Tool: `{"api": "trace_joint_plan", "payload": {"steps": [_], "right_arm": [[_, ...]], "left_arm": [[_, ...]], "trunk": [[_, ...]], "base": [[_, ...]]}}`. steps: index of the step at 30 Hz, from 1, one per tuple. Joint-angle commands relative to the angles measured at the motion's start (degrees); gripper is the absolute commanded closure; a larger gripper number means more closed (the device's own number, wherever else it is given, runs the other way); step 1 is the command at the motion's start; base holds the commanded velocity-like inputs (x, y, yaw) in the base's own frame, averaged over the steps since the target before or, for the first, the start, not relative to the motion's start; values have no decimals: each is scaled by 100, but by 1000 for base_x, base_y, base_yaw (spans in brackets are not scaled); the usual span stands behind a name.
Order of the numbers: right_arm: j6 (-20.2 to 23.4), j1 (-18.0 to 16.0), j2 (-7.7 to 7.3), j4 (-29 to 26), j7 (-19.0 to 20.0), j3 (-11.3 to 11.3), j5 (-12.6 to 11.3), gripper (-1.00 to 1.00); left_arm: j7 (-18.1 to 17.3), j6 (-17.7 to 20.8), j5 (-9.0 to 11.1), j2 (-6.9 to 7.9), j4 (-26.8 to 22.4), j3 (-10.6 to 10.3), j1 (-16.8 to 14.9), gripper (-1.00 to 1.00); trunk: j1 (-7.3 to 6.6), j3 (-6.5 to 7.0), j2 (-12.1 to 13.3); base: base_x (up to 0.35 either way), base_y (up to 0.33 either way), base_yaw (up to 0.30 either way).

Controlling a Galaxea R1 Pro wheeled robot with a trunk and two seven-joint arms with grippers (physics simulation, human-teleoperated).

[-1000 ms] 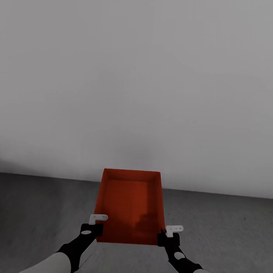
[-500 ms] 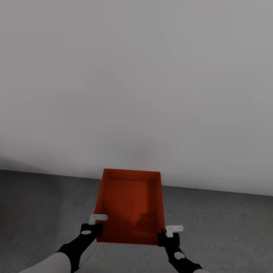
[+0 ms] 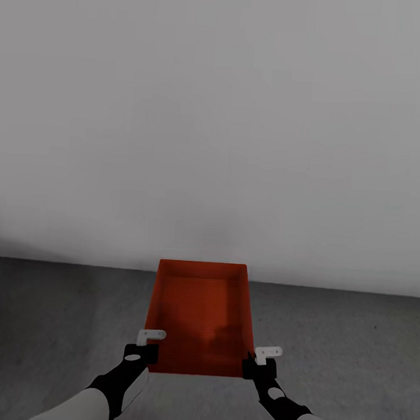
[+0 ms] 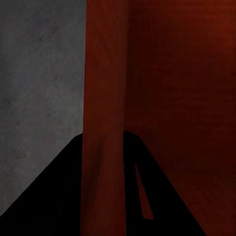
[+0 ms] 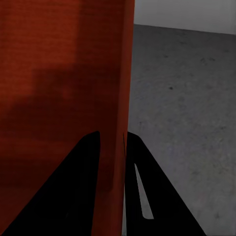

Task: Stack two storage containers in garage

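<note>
Wall-floor seam rose slightly; storage container (image 3: 200, 315) held over grey concrete floor (image 3: 54, 325)

Bin (image 3: 200, 315) sits between the two grippers — left gripper (image 3: 147, 350) on its left wall near the close corner, right gripper (image 3: 258, 362) on its right wall. Floor (image 3: 54, 325) below both; wall (image 3: 215, 123) beyond the bin's far end.

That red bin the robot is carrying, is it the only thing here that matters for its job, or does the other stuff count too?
Part of the job:
- storage container, orange-red, open-topped, empty
- left gripper, clamped on its left wall
- right gripper, clamped on its right wall
- concrete floor, dark grey, where a container is to be set

Just surroundings:
- pale grey wall ahead
</note>
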Motion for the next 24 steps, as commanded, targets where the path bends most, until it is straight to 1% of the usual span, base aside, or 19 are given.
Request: {"api": "trace_joint_plan", "payload": {"steps": [1, 24], "right_arm": [[-9, 1, -2, 52, -5, -51, -16, 100], [-9, 1, -2, 52, -5, -51, -16, 100]], "left_arm": [[63, 25, -23, 65, -32, 415, -9, 100], [63, 27, -23, 63, -32, 420, -9, 100]], "trunk": [[0, -14, -4], [0, -227, -4]], "base": [[0, 0, 0], [0, 0, 0]]}}
